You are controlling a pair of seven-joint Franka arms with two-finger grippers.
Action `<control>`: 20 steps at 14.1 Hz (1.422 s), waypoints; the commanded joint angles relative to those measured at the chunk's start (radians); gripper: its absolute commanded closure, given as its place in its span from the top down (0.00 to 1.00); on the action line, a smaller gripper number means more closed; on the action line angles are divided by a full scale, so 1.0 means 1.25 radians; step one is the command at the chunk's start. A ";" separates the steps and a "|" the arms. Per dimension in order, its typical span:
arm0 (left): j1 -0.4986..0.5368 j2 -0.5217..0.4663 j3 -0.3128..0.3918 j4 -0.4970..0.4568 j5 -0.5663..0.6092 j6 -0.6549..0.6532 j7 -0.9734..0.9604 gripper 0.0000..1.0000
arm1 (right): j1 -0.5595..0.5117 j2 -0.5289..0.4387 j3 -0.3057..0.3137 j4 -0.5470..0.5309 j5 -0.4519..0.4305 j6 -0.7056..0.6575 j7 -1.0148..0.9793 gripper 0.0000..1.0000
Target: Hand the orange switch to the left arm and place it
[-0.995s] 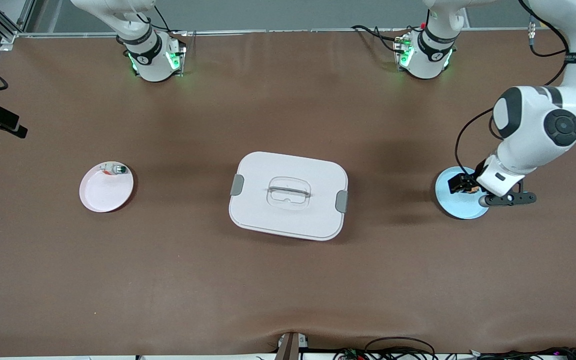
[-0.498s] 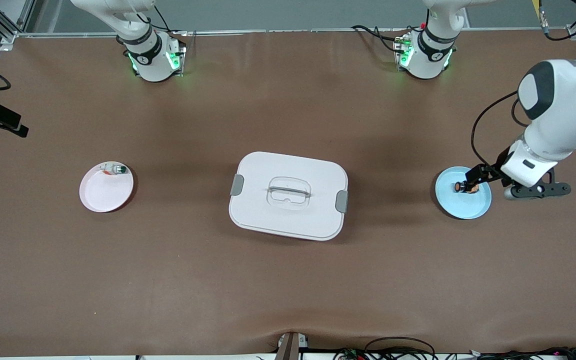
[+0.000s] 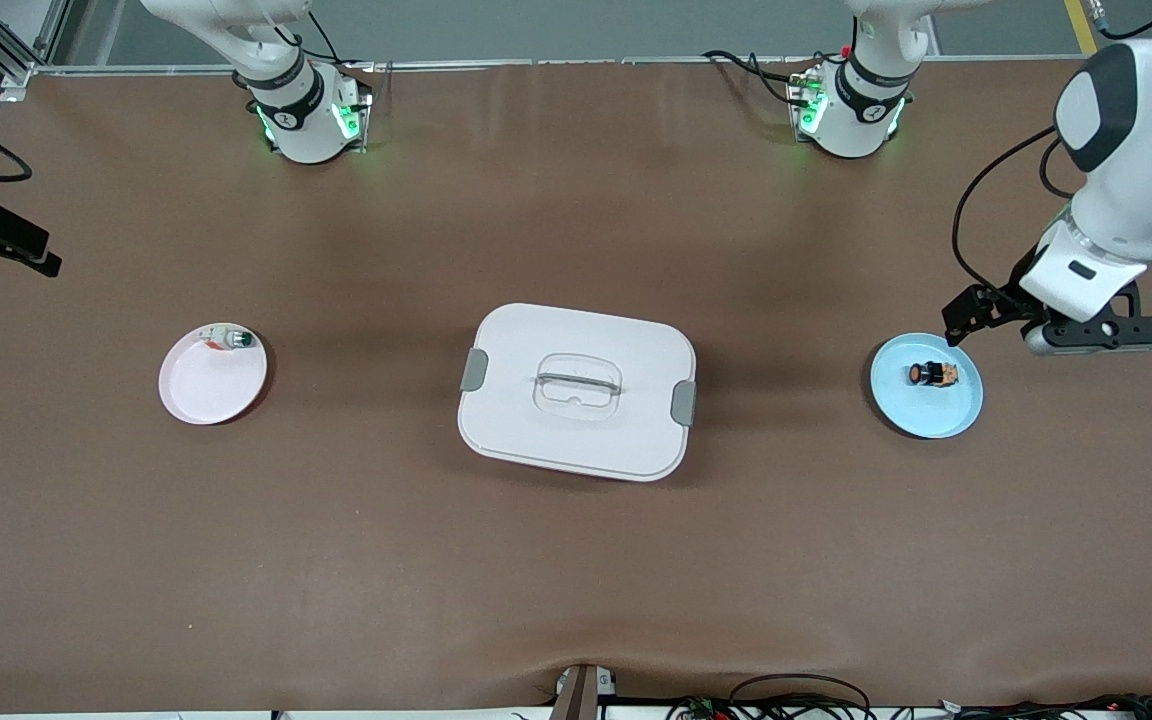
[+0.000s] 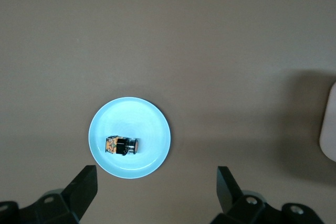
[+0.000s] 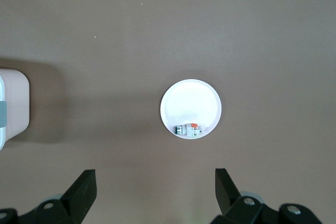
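— What do we see of the left pincer?
— Its two fingers stand wide apart and hold nothing. It hangs in the air above the worktop, at the left arm's end, and touches no object. In the front view we see it just over the rim of the blue plate.

— And where is the orange switch?
— It lies on its side in the blue plate, below the open pincer and free of it. In the left wrist view the switch shows its black body and its orange end, and it sits between the lines of the two fingers, but well under them.

— What of the right pincer?
— It is also spread open and empty, high above the pink plate, where a small white-and-green component rests at the rim. In the front view the right pincer itself is partly cut off; we see its fingers at the left edge, and the base of that arm.

— And the box?
— It stands between the two plates, well apart from both pincers. Each wrist view shows only one edge of it.
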 commanded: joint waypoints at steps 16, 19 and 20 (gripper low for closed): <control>-0.096 -0.015 0.096 0.244 -0.017 -0.292 0.023 1.00 | 0.006 -0.028 0.000 -0.017 -0.003 0.032 -0.002 1.00; -0.095 -0.018 0.096 0.247 -0.017 -0.298 0.024 1.00 | 0.006 -0.028 0.001 -0.017 -0.001 0.033 -0.002 1.00; -0.093 -0.021 0.100 0.249 -0.018 -0.298 0.024 1.00 | 0.006 -0.028 0.001 -0.017 -0.001 0.034 -0.002 1.00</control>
